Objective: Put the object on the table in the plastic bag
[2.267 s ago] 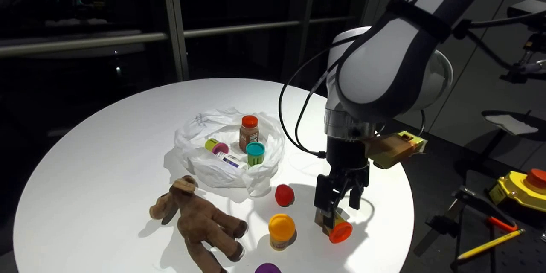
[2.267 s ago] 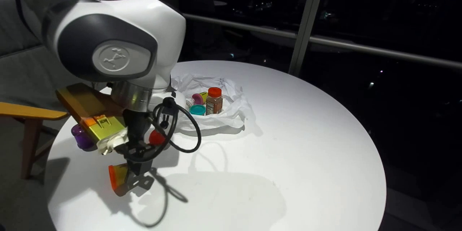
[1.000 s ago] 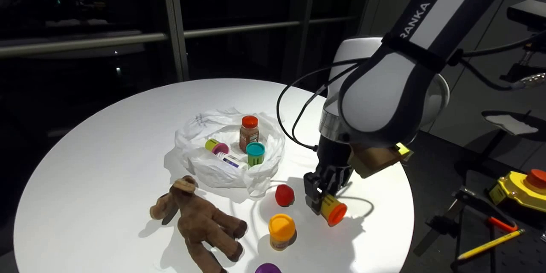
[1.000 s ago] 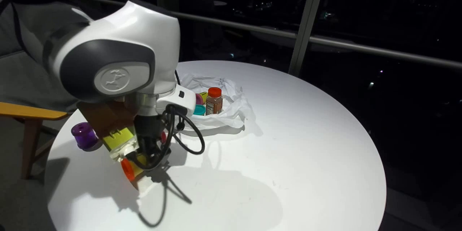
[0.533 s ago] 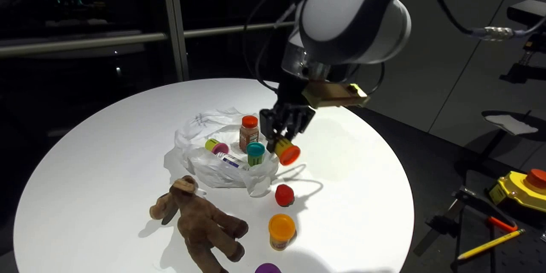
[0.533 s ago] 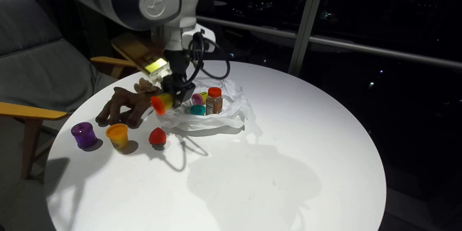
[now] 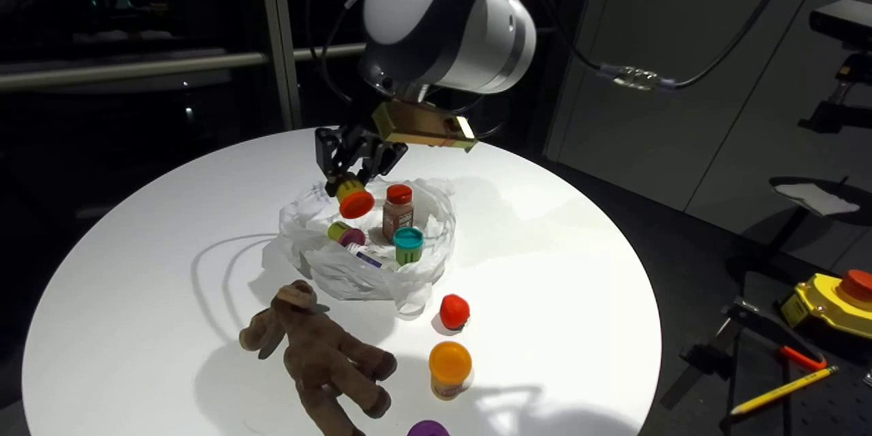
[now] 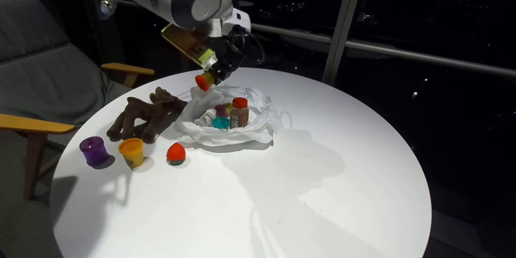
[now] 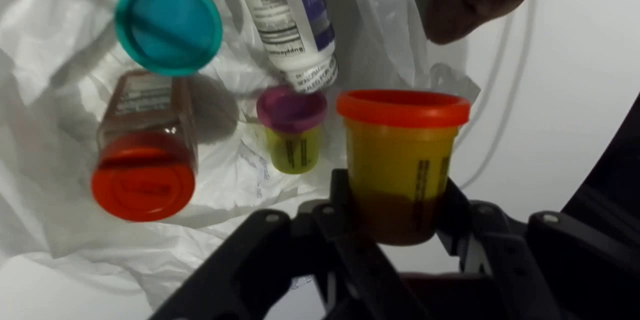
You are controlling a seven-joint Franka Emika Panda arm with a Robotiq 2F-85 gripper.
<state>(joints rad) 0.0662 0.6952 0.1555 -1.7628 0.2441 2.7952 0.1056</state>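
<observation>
Yellow tub [image 9: 395,165]: is wearing a red-orange lid [image 9: 402,110] and showing dark bars [image 9: 422,180] on its side; in both exterior views it is tilting lid-downward, hanging above the plastic bag [image 7: 334,279] near its rim.
End effector [image 9: 397,195]: is gripping the yellow tub between black fingers [image 9: 341,185].
Plastic bag: is lying open and crumpled, holding a red-capped jar [image 9: 145,160], a teal-lidded tub [image 9: 169,25], a pink-lidded tub [image 9: 294,135] and a white bottle [image 9: 282,15].
Counter [image 8: 173,209]: is spreading round and white, catching soft shadows [image 8: 294,161], bearing a brown plush animal [image 7: 327,354].
Chair [image 8: 40,48]: is standing beside the counter, grey with wooden armrests [image 8: 36,124].
Windows [image 8: 463,129]: are showing darkness and small lights [image 8: 415,94].
</observation>
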